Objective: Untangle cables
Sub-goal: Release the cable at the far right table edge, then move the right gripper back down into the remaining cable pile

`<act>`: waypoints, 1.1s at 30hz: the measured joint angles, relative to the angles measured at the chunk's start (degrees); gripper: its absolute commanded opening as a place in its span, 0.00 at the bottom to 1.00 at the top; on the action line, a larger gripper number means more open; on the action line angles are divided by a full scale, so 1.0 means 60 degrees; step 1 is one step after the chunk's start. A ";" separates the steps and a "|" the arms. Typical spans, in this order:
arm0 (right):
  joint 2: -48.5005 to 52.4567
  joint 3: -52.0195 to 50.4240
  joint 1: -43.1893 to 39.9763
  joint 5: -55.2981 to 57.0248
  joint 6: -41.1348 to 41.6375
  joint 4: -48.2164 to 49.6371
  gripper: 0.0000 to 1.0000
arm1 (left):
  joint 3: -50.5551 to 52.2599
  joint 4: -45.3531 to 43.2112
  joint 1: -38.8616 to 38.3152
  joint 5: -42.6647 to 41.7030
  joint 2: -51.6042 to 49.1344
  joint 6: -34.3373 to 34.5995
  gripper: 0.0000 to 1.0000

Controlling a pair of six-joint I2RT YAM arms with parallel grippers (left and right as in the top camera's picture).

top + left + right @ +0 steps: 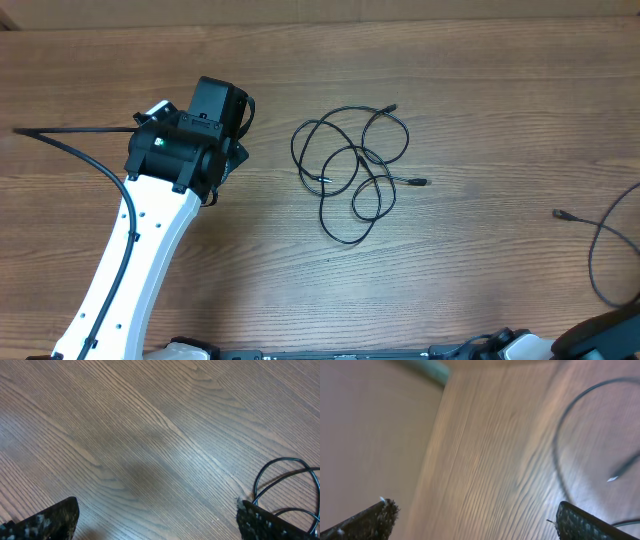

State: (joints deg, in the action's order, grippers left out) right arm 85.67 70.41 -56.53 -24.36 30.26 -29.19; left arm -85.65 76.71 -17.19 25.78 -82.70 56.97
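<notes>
We see the left claw (238,140) hanging over the wooden table (480,80) with its jaws spread wide. In its wrist view the left claw (156,510) has nothing between its two speckled fingertips (55,517) but bare wood grain. The tangled cables (358,160) lie off to this claw's right side, apart from it, as several overlapping loops with two small plugs sticking out. From the wrist camera only one loop of that tangle (287,460) shows, just past the fingertip at the frame's right. It does not touch the finger.

The right claw (476,510) is also spread wide and holds nothing. Its picture is blurred. Ahead of the fingertip at the frame's right, a separate cord (559,440) curves over the table, with a small plug end (620,470) beside it. From overhead, this separate cord (597,235) lies well to the right of the tangle, not joined to it.
</notes>
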 measured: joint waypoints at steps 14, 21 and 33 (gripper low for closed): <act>0.0386 -0.1413 0.4688 0.0051 -0.0739 -0.0051 1.00 | 0.0000 0.0000 0.0000 0.0000 0.0000 0.0000 1.00; 0.1424 -0.1676 0.7501 0.0051 -0.0783 0.0463 1.00 | 0.0000 0.0000 0.0000 0.0000 0.0000 0.0000 1.00; 0.2273 -0.1683 1.0958 -0.0007 -0.1421 0.0998 0.98 | 0.0000 0.0000 0.0000 0.0000 0.0000 0.0000 1.00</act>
State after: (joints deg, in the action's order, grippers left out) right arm 99.31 60.31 9.21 -24.40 21.74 -23.20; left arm -85.65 76.71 -17.19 25.78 -82.70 56.97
